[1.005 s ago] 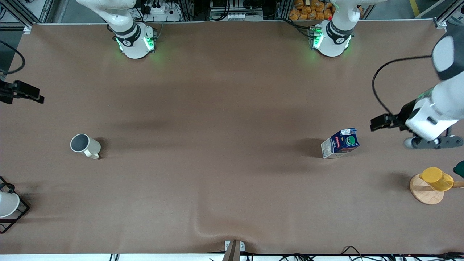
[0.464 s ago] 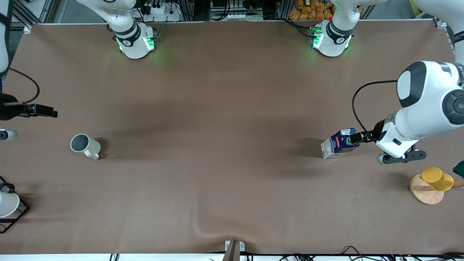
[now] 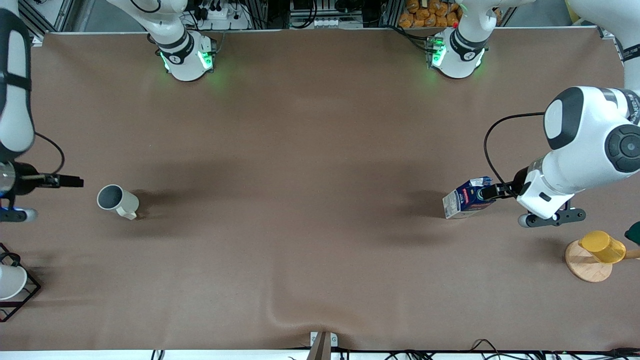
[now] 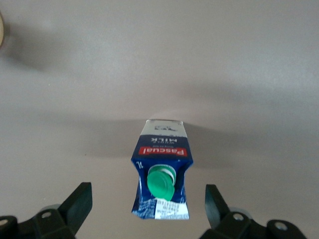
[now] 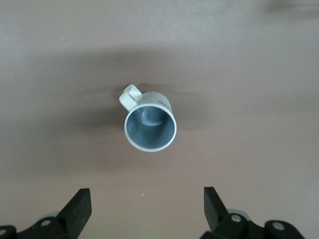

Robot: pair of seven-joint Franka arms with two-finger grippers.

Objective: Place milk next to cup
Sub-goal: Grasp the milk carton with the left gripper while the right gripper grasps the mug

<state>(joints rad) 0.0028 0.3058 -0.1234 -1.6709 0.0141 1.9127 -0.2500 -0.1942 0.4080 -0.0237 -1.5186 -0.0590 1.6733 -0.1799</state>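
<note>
The milk (image 3: 468, 198), a dark-blue carton with a green cap, stands on the brown table toward the left arm's end. My left gripper (image 3: 492, 191) is open above it, still short of its top. In the left wrist view the milk (image 4: 162, 169) sits between the spread fingers of my left gripper (image 4: 148, 206), with clear gaps on both sides. The cup (image 3: 117, 201), a cream mug with a grey inside, stands upright toward the right arm's end. My right gripper (image 3: 75, 181) is open and empty over the table beside it. In the right wrist view the cup (image 5: 149, 124) lies ahead of my right gripper (image 5: 147, 206).
A yellow cup on a wooden stand (image 3: 602, 246) sits near the left arm's end, nearer the front camera than the milk. A white cup in a black wire rack (image 3: 10, 282) sits at the right arm's end. The cloth has a wrinkle (image 3: 285, 315) near the front edge.
My left gripper has moved in from the table's end to above the milk. My right gripper has moved toward the cup. Milk and cup have not moved.
</note>
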